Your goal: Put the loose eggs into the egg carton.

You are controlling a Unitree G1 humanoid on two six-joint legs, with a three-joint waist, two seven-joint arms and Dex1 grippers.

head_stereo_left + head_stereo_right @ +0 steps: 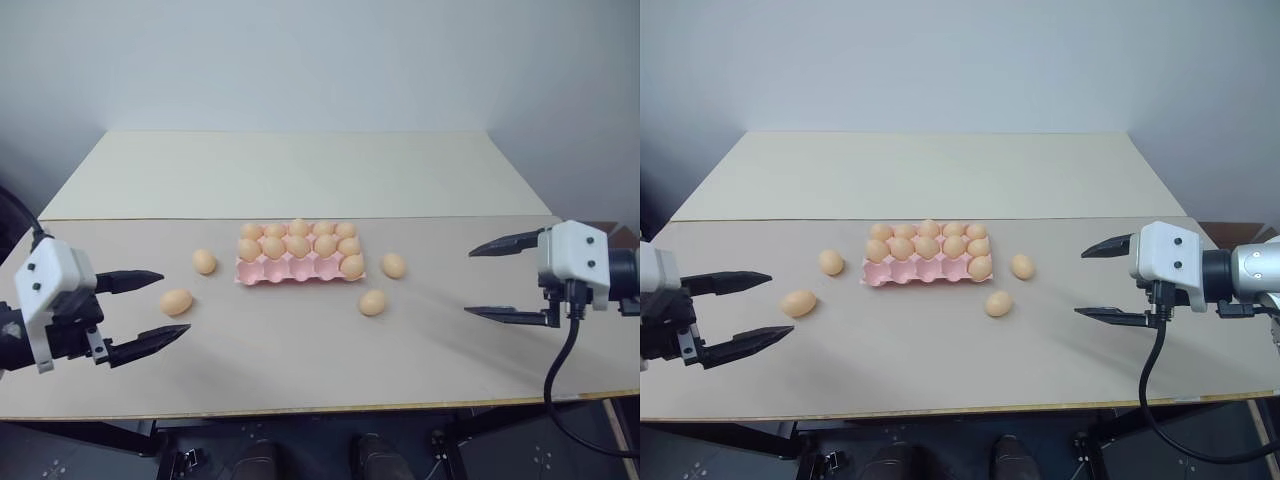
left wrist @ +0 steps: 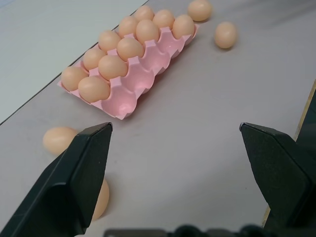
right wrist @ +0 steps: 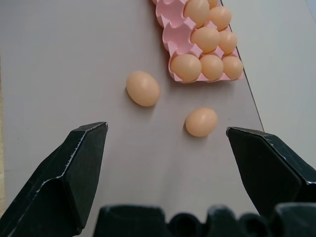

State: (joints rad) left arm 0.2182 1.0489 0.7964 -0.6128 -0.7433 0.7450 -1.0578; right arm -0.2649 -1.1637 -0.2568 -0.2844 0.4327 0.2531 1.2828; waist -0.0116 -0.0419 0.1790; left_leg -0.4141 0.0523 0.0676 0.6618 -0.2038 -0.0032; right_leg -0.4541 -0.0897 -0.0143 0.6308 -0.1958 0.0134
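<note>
Left wrist view: one loose egg [image 2: 101, 200] mostly hidden behind left gripper's finger [image 2: 74, 182]; another [image 2: 58, 139] partly covered by same fingertip. Right wrist view: egg carton [image 3: 175, 37] cut off by frame edge, far cups not visible. Head views: front-row cups empty except for one egg at the right end.

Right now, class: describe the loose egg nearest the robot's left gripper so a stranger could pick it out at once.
Find the pink egg carton in the middle of the table. Two loose eggs lie on its left side. The one meant is the nearer egg, lying closest to the open left gripper, farther from the carton than its neighbour.
</note>
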